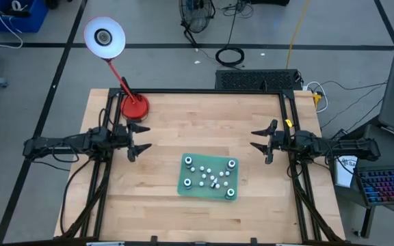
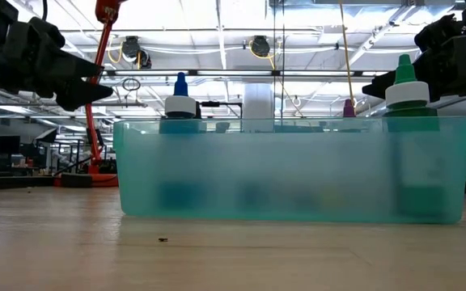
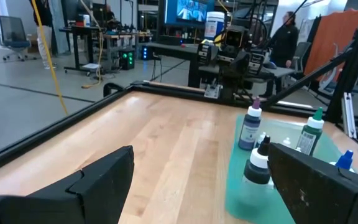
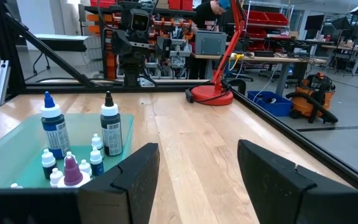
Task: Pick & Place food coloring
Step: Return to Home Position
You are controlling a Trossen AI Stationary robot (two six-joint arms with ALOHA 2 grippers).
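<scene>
Crowding tray [image 1: 209,195] — food coloring [image 1: 211,177]; labels [image 4: 111,135] illegible

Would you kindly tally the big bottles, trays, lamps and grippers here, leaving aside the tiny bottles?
Big bottles: 4
Green tray: 1
Red lamp: 1
Grippers, both open: 2, the left gripper and the right gripper
Total: 8

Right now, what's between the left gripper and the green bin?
Nothing: bare wood table between left gripper and green bin, seen in the high view.
</scene>
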